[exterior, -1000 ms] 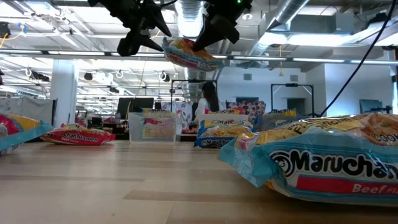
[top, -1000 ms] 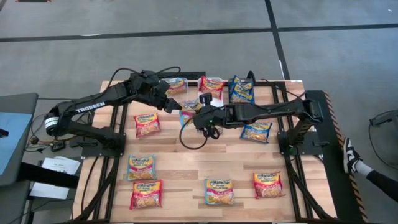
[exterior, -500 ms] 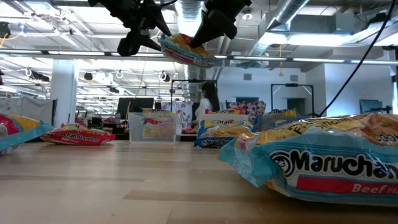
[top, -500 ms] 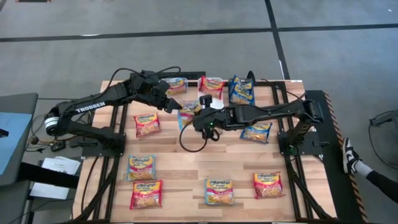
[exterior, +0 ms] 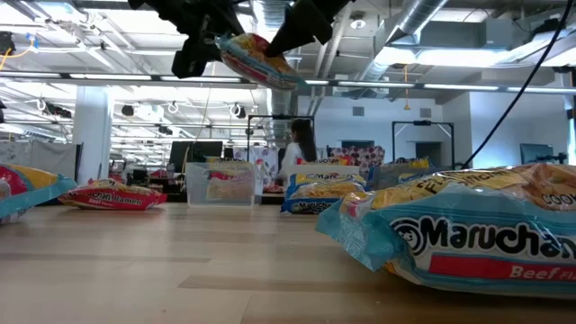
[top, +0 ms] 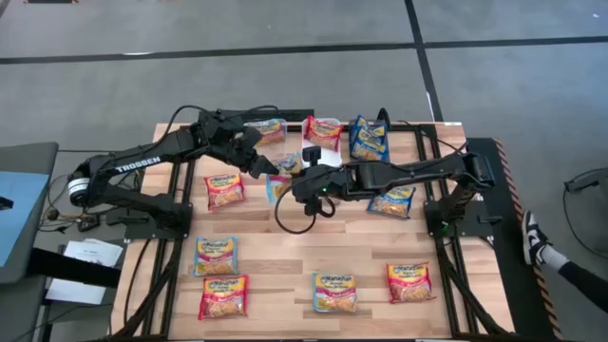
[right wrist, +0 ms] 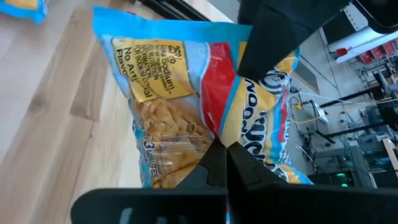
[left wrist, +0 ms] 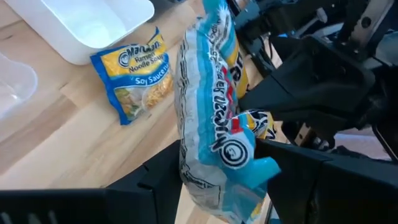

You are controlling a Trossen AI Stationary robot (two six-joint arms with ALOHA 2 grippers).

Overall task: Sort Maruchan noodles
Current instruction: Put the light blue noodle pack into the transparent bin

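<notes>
Packet: blue plastic Maruchan noodle packet (top: 276, 180) held aloft above wooden table (top: 285, 261).
Right gripper (top: 296, 189): pinched on packet edge.
Left gripper (top: 269, 171): part open, straddling packet.

Counted: 11 noodle packets (top: 221, 190) in view, 6 on the table (top: 285, 247), 4 in bins, 1 held aloft; 2 arms.

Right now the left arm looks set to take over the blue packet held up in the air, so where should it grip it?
Probably the free end of the blue packet, away from the edge the right gripper pinches. The packet sits edge-on between the left gripper's open fingers, so closing straight across its two flat faces looks best.
</notes>
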